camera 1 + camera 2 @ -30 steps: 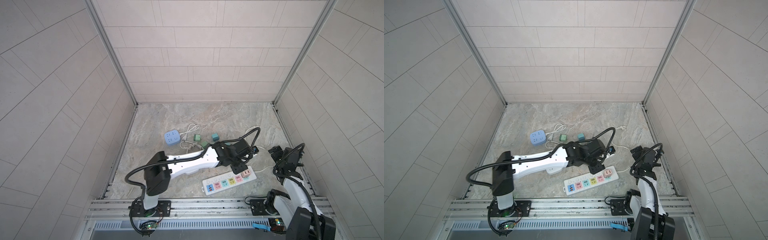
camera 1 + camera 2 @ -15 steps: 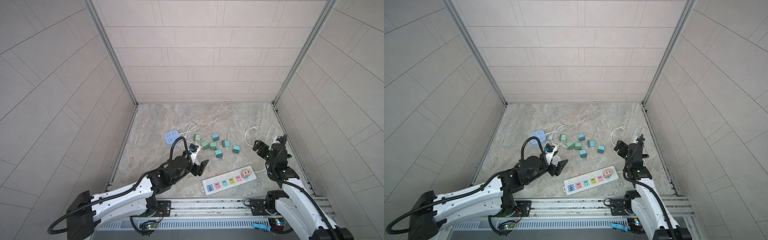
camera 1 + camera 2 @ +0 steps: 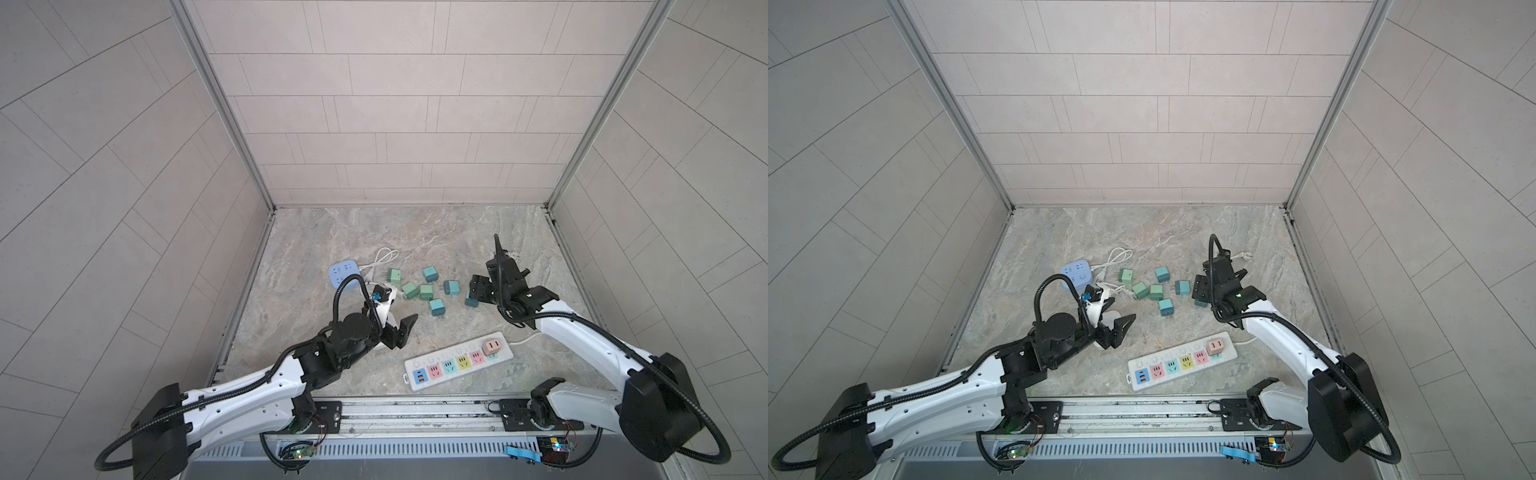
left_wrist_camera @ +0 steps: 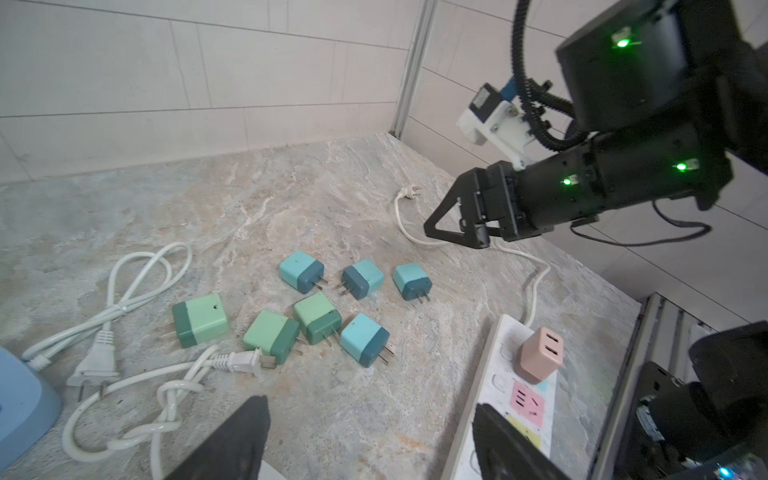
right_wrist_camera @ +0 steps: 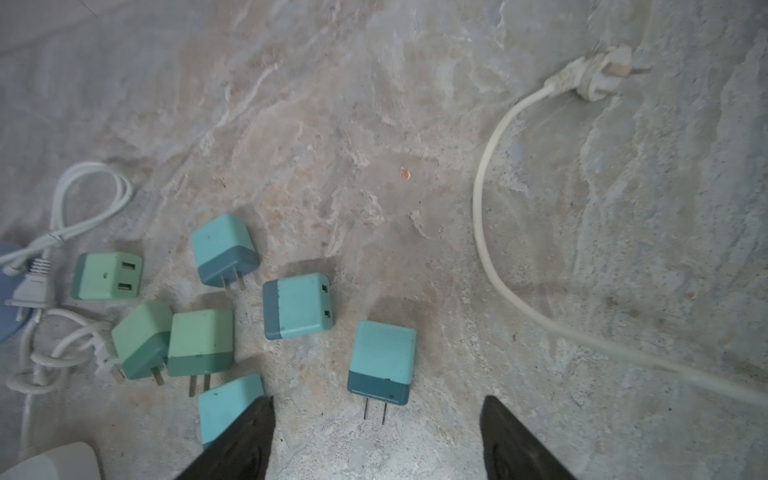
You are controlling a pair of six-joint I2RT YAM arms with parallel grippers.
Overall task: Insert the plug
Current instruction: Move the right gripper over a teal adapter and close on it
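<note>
A white power strip (image 3: 457, 362) (image 3: 1181, 361) with coloured sockets lies near the front edge, and a pink plug (image 3: 493, 347) (image 4: 539, 353) stands in its right end. Several teal and green plugs (image 3: 419, 289) (image 3: 1156, 291) lie loose on the stone floor behind it. My right gripper (image 3: 473, 291) (image 5: 376, 411) is open and low over the rightmost blue plug (image 5: 381, 361), whose prongs point back between the fingers without touching them. My left gripper (image 3: 401, 330) (image 4: 370, 419) hangs open and empty, left of the strip.
A blue socket cube (image 3: 343, 274) with white cords (image 3: 384, 257) sits left of the plugs. The strip's white cable (image 5: 498, 249) curves across the floor on the right to a loose wall plug (image 5: 598, 72). Tiled walls close in three sides.
My left arm has pulled back from the strip's right end to the left, and its jaws have opened. My right arm has reached forward and inward to the rightmost blue plug.
</note>
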